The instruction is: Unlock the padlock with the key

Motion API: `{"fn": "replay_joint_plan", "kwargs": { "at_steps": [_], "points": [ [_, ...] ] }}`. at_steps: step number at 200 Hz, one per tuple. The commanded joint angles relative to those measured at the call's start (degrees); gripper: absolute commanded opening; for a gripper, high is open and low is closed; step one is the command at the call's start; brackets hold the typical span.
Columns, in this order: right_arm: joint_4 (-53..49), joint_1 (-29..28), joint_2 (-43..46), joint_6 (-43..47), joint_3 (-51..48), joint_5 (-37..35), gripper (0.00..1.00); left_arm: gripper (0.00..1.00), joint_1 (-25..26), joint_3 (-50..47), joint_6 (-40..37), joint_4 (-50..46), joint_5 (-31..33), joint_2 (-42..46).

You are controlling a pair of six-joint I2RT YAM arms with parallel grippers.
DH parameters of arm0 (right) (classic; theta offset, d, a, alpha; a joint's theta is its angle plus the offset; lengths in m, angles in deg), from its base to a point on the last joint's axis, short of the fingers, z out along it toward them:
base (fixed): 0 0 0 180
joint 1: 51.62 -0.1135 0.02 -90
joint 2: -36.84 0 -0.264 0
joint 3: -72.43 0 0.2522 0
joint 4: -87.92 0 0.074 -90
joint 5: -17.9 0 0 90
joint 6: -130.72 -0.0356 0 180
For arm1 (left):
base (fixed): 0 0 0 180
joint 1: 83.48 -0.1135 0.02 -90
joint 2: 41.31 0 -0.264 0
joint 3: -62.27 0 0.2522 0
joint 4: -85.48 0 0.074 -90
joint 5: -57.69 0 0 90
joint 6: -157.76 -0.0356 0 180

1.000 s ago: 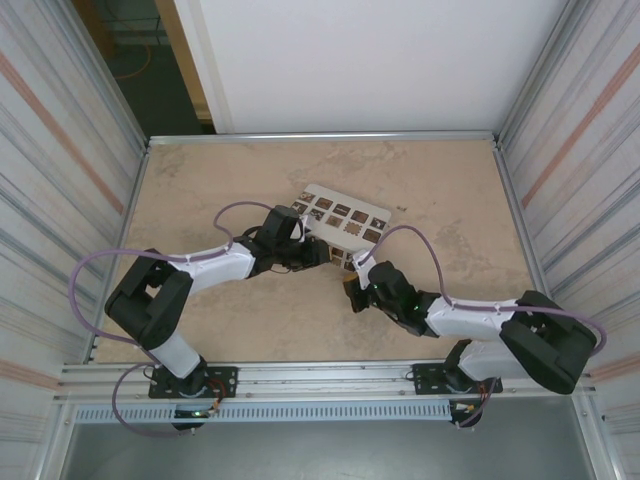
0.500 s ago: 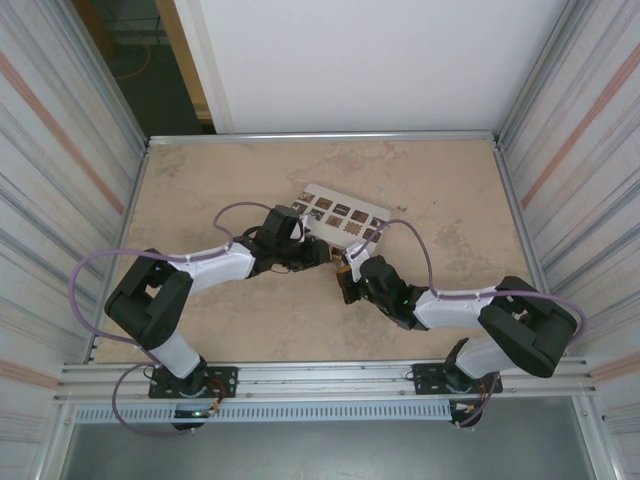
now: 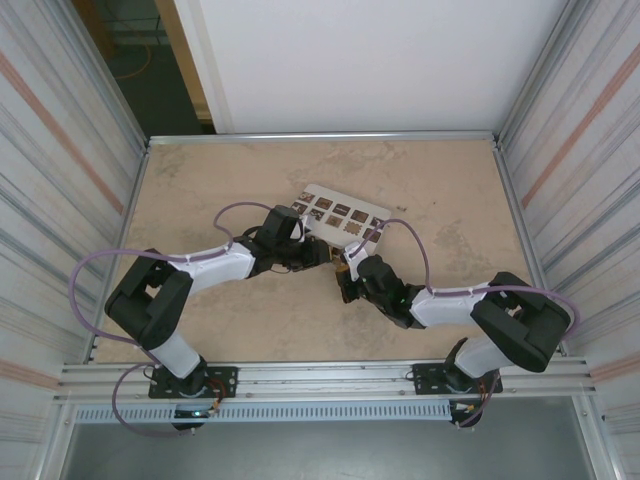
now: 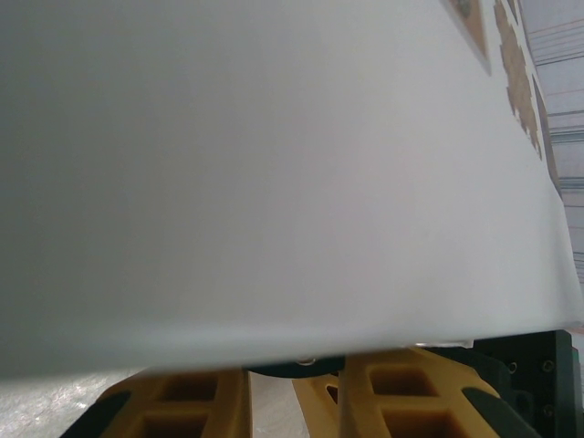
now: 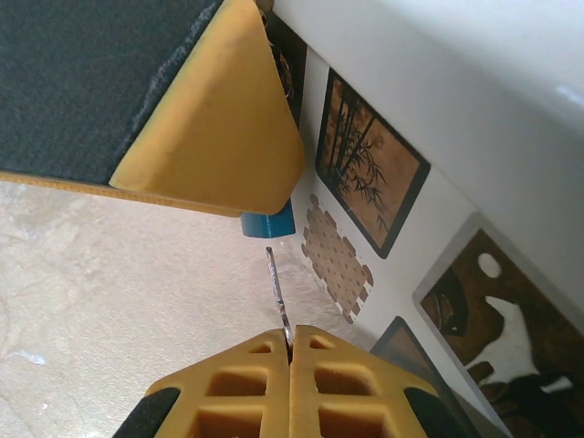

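Padlock (image 5: 267, 224) at mid-frame now faces the key (image 5: 275, 278), newly advanced, pinched by the right gripper (image 5: 290, 338); the left gripper (image 4: 294, 388) grips the padlock.

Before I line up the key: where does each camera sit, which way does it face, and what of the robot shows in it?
Top external: above and behind the bases, facing down on the table; both arms show, left gripper and right gripper close together by the white box.
Left wrist: close against the box's white face; its yellow fingers at the bottom.
Right wrist: looks past its shut fingers, pinching the key, toward the padlock under the left arm's finger.
Shared: all three show the box's brown tiles.
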Motion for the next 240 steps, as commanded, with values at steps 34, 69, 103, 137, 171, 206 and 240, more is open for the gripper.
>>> {"fn": "replay_joint_plan", "kwargs": {
  "at_steps": [34, 69, 103, 137, 171, 206, 240],
  "points": [
    [3.56, 0.70, -0.46, -0.85, 1.47, -0.69, 0.00, 0.12, 0.31, 1.38, 1.29, 1.77, -2.45, 2.21],
    [4.09, 0.76, 0.02, -0.68, 1.43, -0.06, 0.00, 0.12, 0.28, 1.32, 1.29, 1.90, -2.72, 2.17],
    [5.50, 0.75, -0.20, -0.66, 1.00, -2.00, 0.00, 0.12, 0.31, 1.23, 1.45, 1.99, -2.72, 2.29],
    [8.65, 0.41, -0.68, 0.72, 0.64, -3.89, 0.00, 0.12, 0.34, 1.00, 2.27, 2.30, -2.93, 2.68],
    [12.42, 0.40, -1.66, 2.72, 0.51, -4.55, 0.00, 0.12, 0.32, 0.99, 2.70, 2.28, -3.19, 2.95],
    [13.37, 0.50, -1.18, 4.05, 2.29, -2.90, 0.00, 0.12, 0.45, 0.91, 2.78, 2.16, -3.32, 2.79],
    [14.04, 1.10, -0.99, 4.98, 4.36, -0.74, 0.00, 0.12, 0.60, 0.75, 2.79, 2.24, -3.31, 2.68]
  ]
}}
